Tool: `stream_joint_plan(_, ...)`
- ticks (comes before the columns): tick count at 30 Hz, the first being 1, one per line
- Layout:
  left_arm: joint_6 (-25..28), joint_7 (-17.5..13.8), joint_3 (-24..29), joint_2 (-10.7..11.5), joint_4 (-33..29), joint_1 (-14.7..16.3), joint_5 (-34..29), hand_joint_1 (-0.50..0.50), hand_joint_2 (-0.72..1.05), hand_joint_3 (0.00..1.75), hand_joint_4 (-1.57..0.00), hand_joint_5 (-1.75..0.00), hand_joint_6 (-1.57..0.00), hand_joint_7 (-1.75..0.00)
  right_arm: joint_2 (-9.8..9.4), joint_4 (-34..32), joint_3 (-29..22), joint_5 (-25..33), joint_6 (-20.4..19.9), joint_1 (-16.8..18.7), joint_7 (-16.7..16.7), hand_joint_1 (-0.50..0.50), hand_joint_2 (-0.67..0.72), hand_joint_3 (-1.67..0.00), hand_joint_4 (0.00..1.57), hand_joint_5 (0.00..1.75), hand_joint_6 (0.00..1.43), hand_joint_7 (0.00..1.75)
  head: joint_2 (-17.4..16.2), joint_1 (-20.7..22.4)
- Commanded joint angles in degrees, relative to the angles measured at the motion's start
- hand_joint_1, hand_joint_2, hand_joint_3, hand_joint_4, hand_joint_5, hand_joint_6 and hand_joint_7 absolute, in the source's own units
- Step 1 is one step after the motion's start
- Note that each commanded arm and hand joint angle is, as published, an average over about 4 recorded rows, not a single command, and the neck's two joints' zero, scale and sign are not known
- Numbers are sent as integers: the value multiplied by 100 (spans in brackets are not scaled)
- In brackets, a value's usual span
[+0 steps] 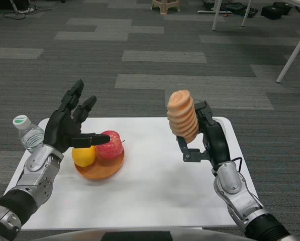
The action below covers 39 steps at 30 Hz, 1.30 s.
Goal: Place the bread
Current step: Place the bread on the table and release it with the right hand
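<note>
While the right hand (206, 138) grips the ridged bread loaf (183, 117) upright above the worktop (155, 196), well right of the orange plate (97, 169), the left hand (67, 128) hovers spread beside the fruit. Released tall, the loaf could topple and roll.

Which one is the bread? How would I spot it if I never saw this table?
Look at the white table, then at the right hand on its right side. It holds the bread upright above the table: a pale orange, ridged spiral roll. The apple and the yellow fruit sit in the orange dish and are smooth and round.
</note>
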Motion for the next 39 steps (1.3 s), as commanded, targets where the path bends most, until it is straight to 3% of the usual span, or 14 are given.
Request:
stream_joint_plan(1,-54,-28,60,39,-30,38,4,50,52,0,0,-41,0,0,-41,-14,13,47,-110,-155,-34,-38,-48,-143,69,155,54,159,2,0)
stream_joint_plan(5,-54,-28,63,76,-30,14,-15,50,52,9,0,-41,0,0,-28,12,13,47,-110,-183,-34,-38,-48,-143,69,155,54,155,36,30)
stream_joint_plan(13,-54,-28,14,190,-30,-30,-50,50,52,2,0,-41,0,0,47,95,5,38,-118,-214,-3,-36,-48,-143,69,155,54,154,13,137)
stream_joint_plan(17,-54,-28,14,195,-26,-47,-72,50,52,0,0,-41,0,0,113,179,-9,38,-162,-223,6,-35,-48,-143,69,162,54,154,5,155)
stream_joint_plan(21,-54,-41,49,151,-8,-50,-108,50,52,4,0,-41,0,0,141,251,-2,34,-162,-300,19,-35,-48,-143,69,155,54,155,78,226)
stream_joint_plan(26,-54,-50,111,94,5,-56,-108,50,52,4,0,-41,0,0,152,311,9,34,-162,-403,28,-35,-48,-143,69,160,54,154,34,246)
stream_joint_plan(39,-54,-55,98,144,-17,-23,-152,50,52,7,0,-41,0,0,291,339,13,21,-180,-432,45,-38,-48,-143,66,155,54,155,-84,298)
